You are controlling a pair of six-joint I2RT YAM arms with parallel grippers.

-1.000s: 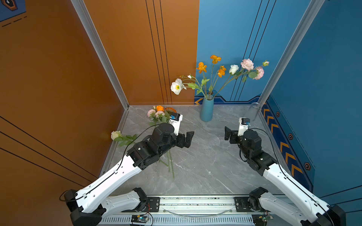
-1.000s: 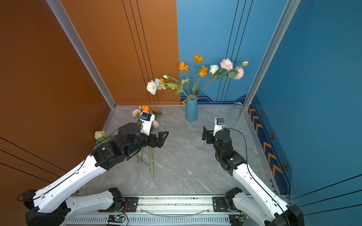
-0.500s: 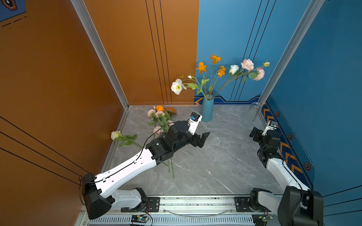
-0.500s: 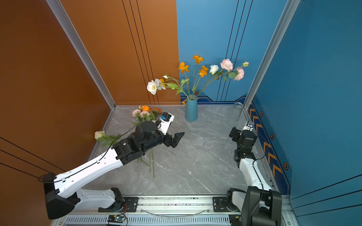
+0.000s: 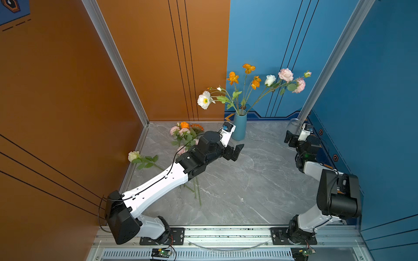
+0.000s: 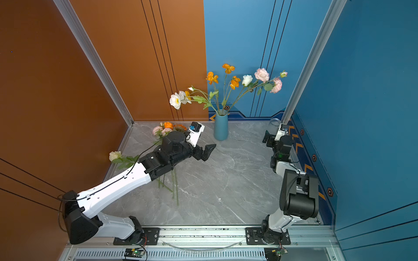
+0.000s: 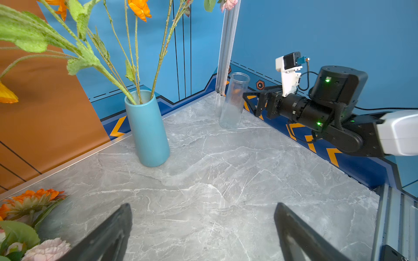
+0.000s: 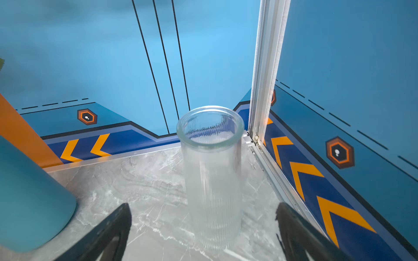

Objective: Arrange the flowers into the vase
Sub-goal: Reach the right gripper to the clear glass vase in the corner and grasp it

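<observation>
Behind the glass vase (image 8: 212,180) run orange chevrons (image 8: 95,149) and hexagon badges (image 8: 340,152).

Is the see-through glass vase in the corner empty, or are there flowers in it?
Empty. The right wrist view looks into the glass vase: no stems inside. The standing flowers are in the blue vase.

The tabletop (image 7: 226,180) looks like smooth grey-veined marble; blue vase (image 7: 148,131) matt (ceramic, seemingly); clear glass vase (image 8: 212,180) finely ribbed; corner post (image 8: 269,67) brushed metal.
</observation>
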